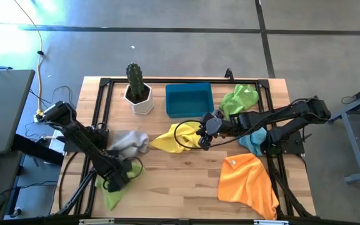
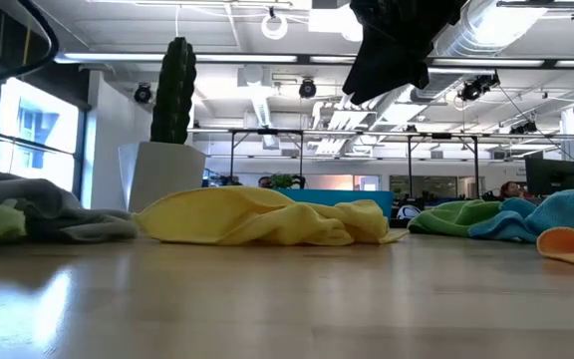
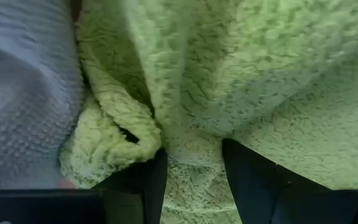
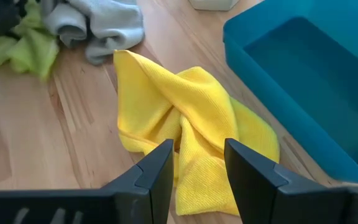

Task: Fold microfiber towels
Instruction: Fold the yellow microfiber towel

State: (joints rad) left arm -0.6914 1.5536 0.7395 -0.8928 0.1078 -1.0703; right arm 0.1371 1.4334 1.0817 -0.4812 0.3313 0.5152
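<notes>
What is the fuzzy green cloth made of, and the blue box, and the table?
The lime green towel looks like soft microfiber: the left wrist view shows a fluffy, nubby pile. The blue bin seems to be plastic, with smooth, even walls and a slight sheen. The table appears to be light wood; plank lines and grain show, with a faint gloss.

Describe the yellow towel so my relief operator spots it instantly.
Start at the blue bin at the table's back edge. In front of it lies the yellow towel, crumpled, under the right pincer. It is the only yellow cloth, beside the grey towel.
</notes>
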